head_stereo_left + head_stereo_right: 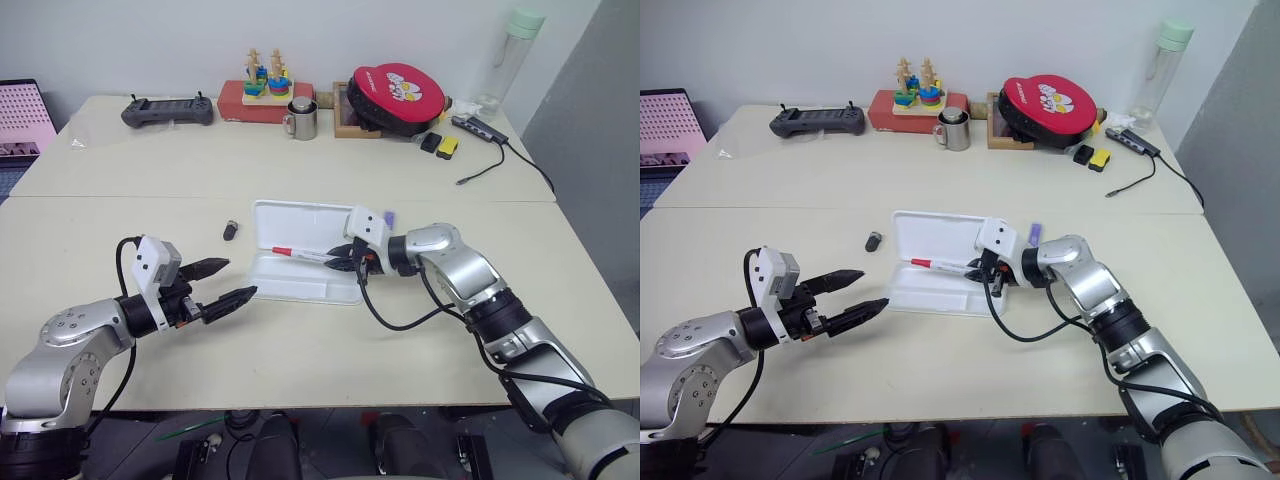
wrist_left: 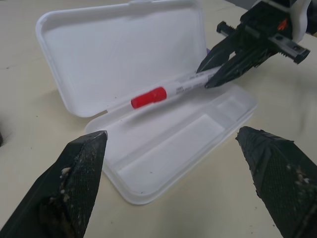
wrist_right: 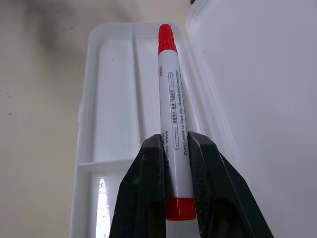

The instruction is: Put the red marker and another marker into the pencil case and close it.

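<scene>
We are holding the red marker (image 3: 171,124) in the right pincer (image 1: 345,259) above the open pencil case (image 1: 300,290) mid-tabletop; left pincer (image 1: 222,285) gaping empty, purple marker (image 1: 1034,235) and closing are remaining.

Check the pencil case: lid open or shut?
Open. The pencil case has its lid folded back flat on the table, tray exposed, and the right gripper holds the red marker over it.

Head views overlook the table (image 1: 300,330); wrist views closely share the pencil case (image 2: 163,148).

Silver arms (image 1: 470,275) (black cables), white wrist blocks
</scene>
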{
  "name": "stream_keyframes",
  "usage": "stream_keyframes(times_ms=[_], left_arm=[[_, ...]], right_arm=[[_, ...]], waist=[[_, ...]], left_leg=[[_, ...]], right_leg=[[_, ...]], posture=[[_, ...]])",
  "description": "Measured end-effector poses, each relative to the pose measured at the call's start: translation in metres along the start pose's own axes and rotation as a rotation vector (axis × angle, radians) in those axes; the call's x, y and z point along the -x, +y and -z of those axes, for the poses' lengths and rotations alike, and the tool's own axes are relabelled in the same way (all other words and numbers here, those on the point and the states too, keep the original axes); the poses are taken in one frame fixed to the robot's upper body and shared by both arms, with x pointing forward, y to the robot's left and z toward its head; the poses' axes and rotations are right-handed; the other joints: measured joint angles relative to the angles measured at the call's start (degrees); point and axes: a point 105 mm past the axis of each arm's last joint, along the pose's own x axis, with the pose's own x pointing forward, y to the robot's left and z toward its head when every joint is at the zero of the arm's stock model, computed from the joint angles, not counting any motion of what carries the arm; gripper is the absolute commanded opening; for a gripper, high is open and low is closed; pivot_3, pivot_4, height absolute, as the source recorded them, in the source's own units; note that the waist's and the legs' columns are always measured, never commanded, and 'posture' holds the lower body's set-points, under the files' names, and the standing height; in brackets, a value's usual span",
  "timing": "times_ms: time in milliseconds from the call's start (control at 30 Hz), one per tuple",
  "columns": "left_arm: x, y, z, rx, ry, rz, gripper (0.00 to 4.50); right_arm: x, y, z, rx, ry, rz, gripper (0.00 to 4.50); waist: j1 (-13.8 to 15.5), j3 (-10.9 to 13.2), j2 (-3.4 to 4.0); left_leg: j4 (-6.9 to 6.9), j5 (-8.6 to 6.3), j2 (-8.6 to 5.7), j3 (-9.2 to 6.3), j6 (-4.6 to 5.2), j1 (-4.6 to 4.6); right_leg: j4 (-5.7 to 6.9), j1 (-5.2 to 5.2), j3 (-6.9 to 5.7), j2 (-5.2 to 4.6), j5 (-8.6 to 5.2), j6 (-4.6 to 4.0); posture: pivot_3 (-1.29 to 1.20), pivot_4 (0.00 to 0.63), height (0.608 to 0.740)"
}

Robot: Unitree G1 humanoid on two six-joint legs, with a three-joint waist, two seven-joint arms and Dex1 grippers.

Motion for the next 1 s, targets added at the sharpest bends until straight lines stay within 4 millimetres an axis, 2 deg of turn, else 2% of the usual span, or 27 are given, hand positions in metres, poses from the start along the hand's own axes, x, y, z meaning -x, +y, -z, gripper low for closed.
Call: stream_keyframes(times_ms=[133,267,400,467,600,700,767,867,1000], left_arm=[[0.0,0.001,-0.001,0.018,-0.002,-0.006,4.5],[-0.005,-0.001,-0.011,0.015,-0.03,0.017,4.5],[-0.032,-0.018,-0.03,-0.002,-0.09,0.131,4.5],[-0.048,-0.029,-0.037,-0.006,-0.116,0.199,4.5],[-0.066,-0.043,-0.046,-0.014,-0.137,0.281,4.5],[-0.074,-0.047,-0.052,-0.016,-0.155,0.312,4.5],[-0.078,-0.049,-0.056,-0.018,-0.164,0.334,4.5],[-0.083,-0.046,-0.061,-0.01,-0.175,0.354,4.5],[-0.086,-0.044,-0.064,0.0,-0.194,0.374,4.5]], right_arm=[[-0.001,0.001,-0.004,-0.005,-0.022,-0.007,2.09],[0.003,-0.002,-0.015,-0.038,-0.1,0.022,3.09],[0.04,0.009,-0.039,-0.14,-0.298,0.025,3.94],[0.063,0.004,-0.043,-0.204,-0.375,0.126,4.49],[0.096,-0.015,-0.026,-0.316,-0.407,0.409,4.49],[0.11,-0.037,-0.012,-0.398,-0.397,0.661,4.49],[0.116,-0.049,0.004,-0.432,-0.33,0.815,4.49],[0.112,-0.055,0.037,-0.498,-0.171,0.95,4.49],[0.095,-0.053,0.043,-0.569,-0.149,0.966,4.49]], waist=[[-0.1,0.0,0.0],[0.1,0.0,0.0],[1.4,0.0,-0.01],[1.4,0.0,-0.04],[0.5,0.0,-0.02],[-0.4,0.0,0.02],[-0.5,0.0,0.02],[-0.4,0.0,0.02],[-0.5,0.0,0.03]], left_leg=[[0.02,0.0,0.0,-0.01,0.0,0.01],[0.09,0.0,-0.01,-0.02,-0.01,0.0],[0.12,0.0,-0.06,-0.08,-0.01,-0.07],[0.13,0.0,-0.06,-0.11,-0.01,-0.06],[0.13,0.01,-0.03,-0.1,0.0,-0.01],[0.12,0.01,-0.02,-0.12,0.01,0.02],[0.13,0.01,-0.05,-0.11,0.01,0.02],[0.14,0.01,-0.07,-0.08,0.01,-0.02],[0.08,0.01,-0.05,-0.09,0.01,-0.06]], right_leg=[[0.01,0.01,-0.01,0.0,0.0,0.03],[0.01,0.03,-0.02,0.0,0.03,0.12],[-0.04,0.1,-0.07,-0.03,0.04,0.1],[-0.03,0.12,-0.09,-0.03,0.04,0.1],[0.02,0.1,-0.01,0.02,0.06,0.14],[0.1,0.06,0.01,0.06,0.05,0.14],[0.08,0.07,0.04,0.05,0.06,0.15],[0.02,0.08,0.06,0.03,0.08,0.14],[0.04,0.03,0.03,0.04,0.07,0.09]], posture=[[0.0,0.15,0.74],[0.0,0.15,0.74],[0.0,0.15,0.74],[0.0,0.15,0.74],[0.0,0.15,0.74],[0.0,0.15,0.74],[0.0,0.15,0.74],[0.0,0.15,0.74],[0.0,0.15,0.74]])
